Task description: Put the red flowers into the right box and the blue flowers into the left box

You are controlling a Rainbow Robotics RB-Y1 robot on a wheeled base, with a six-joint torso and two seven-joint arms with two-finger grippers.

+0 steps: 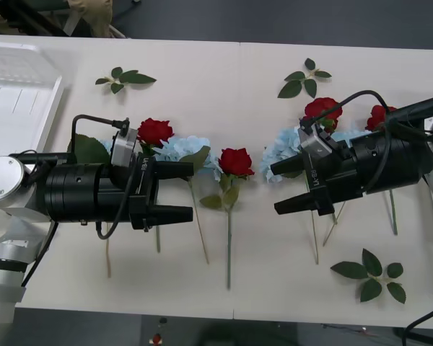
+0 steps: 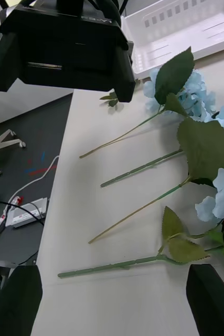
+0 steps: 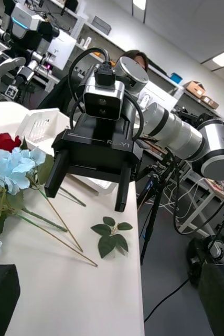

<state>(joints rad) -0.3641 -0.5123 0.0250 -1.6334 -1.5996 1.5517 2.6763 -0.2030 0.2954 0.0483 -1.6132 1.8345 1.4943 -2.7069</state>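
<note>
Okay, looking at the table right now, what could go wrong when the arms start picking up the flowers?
1. The red flowers and blue flowers lie overlapping in a row, so one grasp might drag a neighbour along.
2. The left gripper and right gripper, both open, point toward each other over the middle; reaching together they might collide.
3. The stems are thin and flat on the table, so the fingers could slip off them.

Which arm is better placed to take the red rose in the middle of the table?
Probably either one. The left gripper is open; its fingertips end just beside the middle rose. The right gripper, also open, is about as near.
</note>
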